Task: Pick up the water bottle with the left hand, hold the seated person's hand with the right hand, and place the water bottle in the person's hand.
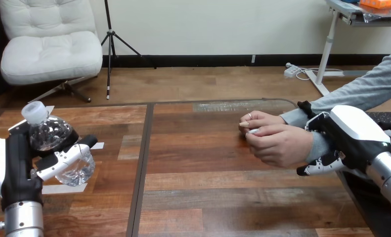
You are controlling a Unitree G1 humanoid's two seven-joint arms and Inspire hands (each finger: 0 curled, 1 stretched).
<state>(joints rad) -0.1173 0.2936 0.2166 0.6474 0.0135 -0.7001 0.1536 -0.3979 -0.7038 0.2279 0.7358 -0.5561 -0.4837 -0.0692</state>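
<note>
Two wooden desks side by side span the head view, their planks running from side to side. The robot's right arm comes in from the lower right, and its right hand [354, 131] lies over the grey-sleeved wrist of the person's nearer hand [277, 145]. The white shell of its back faces up. A jointed finger [314, 169] curls out from under the sleeve on the near side, and a black tip shows on the far side, so the hand is closed round that wrist. The left arm rises from the lower left corner. Its left hand [15, 168] is clamped on the water bottle [50, 133], with white-shelled fingers wrapped across the front of the clear body. The person's nearer hand rests on the desk right of centre, touching the person's farther hand [260, 120] just behind it. Both are well apart from the bottle. The bottle is tilted, its white cap up and to the left and its base down to the right. It cannot be told whether the base touches the desk. Strips of white tape [60, 188] lie on the desk beside the bottle's base.
</note>
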